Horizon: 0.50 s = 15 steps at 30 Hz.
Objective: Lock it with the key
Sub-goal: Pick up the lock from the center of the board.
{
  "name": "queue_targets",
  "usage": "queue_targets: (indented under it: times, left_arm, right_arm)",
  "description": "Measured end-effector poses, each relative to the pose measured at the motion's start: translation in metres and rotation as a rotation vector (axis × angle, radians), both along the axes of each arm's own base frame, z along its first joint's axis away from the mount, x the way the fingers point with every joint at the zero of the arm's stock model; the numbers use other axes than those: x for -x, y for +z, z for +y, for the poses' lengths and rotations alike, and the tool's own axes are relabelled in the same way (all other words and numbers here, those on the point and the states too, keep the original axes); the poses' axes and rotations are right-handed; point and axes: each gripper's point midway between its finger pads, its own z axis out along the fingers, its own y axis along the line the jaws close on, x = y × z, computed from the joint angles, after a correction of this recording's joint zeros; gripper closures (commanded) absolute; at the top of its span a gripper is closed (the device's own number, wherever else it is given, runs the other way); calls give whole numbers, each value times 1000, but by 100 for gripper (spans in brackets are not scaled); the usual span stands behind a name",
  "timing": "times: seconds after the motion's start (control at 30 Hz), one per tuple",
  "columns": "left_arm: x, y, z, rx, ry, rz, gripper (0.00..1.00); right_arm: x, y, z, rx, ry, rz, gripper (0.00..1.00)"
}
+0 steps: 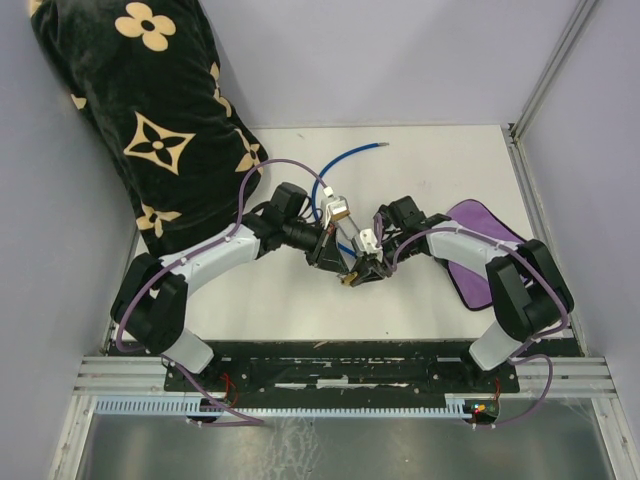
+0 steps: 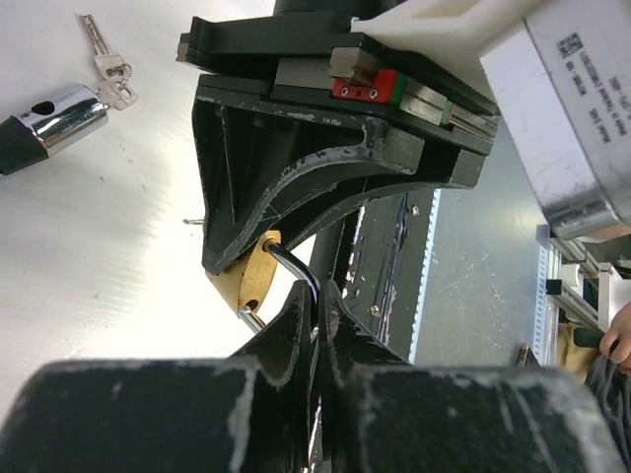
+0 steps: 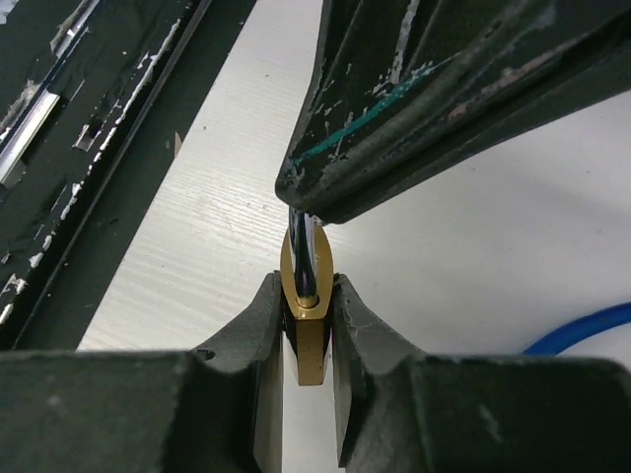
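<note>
A small brass padlock hangs above the white table between my two grippers. My right gripper is shut on its brass body, one finger on each flat side. My left gripper is shut on the dark steel shackle, which curves out of the brass body. In the top view both grippers meet at the table's middle around the padlock. The key lies on the table on a small ring with another key, next to a chrome cylinder, away from both grippers.
A black cushion with cream flower patterns fills the back left. A purple cloth lies under the right arm. A blue cable loops behind the grippers. Metal frame rails run along the near edge.
</note>
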Motion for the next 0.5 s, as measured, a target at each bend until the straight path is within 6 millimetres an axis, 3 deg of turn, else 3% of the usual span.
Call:
queue_targets:
  times: [0.1, 0.2, 0.33, 0.5]
  left_arm:
    - [0, 0, 0, 0, 1, -1, 97]
    - [-3, 0, -1, 6, 8, -19, 88]
    - [-11, 5, 2, 18, 73, -100, 54]
    - [-18, 52, 19, 133, 236, -330, 17]
  right_arm:
    - [-1, -1, 1, 2, -3, 10, 97]
    - [-2, -1, 0, 7, -9, 10, 98]
    - [-7, 2, -4, 20, -25, 15, 98]
    - [-10, 10, -11, 69, -50, 43, 98]
